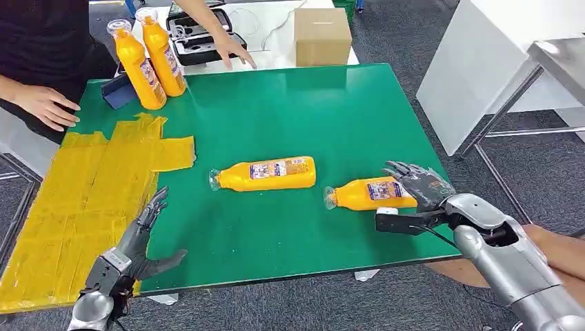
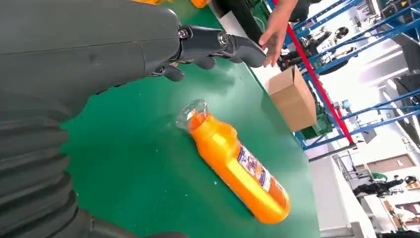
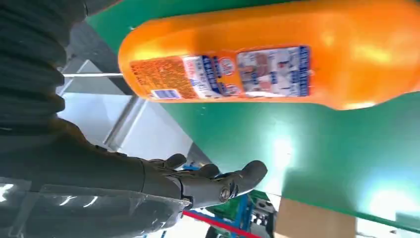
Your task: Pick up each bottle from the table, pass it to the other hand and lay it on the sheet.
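Left hand (image 1: pixel 141 241) hovers open over the desk's near-left corner by the yellow sheet (image 1: pixel 83 200); right hand (image 1: pixel 421 186) open, fingers spread at the base of a lying orange bottle (image 1: pixel 369 194) near the near-right edge; second bottle (image 1: pixel 265 174) lies mid-desk; two upright bottles (image 1: pixel 148 55) at far-left corner beside a person's hand (image 1: pixel 45 107).

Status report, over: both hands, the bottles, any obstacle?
Left hand open, near yellow sheet. Right hand open at base of nearest lying bottle, not gripping. Second lying bottle mid-table. Person's hands at far edge.
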